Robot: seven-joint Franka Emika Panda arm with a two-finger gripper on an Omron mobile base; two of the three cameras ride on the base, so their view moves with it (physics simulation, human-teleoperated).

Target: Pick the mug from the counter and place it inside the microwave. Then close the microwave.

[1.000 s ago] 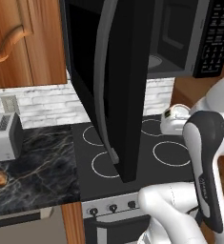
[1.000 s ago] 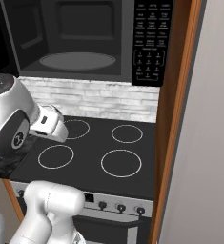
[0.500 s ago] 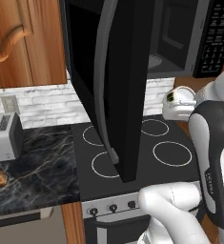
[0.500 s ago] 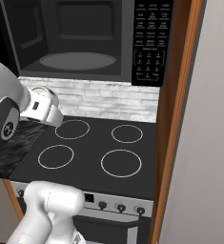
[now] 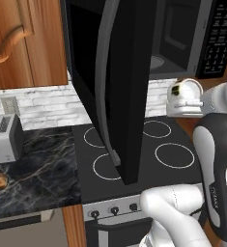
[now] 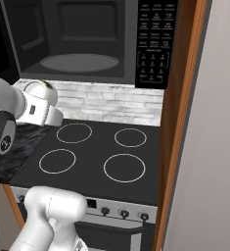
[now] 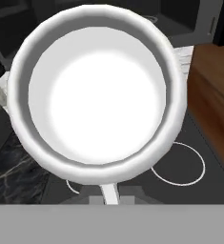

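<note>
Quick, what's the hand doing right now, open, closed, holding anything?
Hand: closed on the white mug, held up above the stovetop in front of the open microwave.

The microwave (image 6: 82, 44) cavity gapes clear; its swung-out door (image 5: 117, 87) blocks the left approach.
</note>
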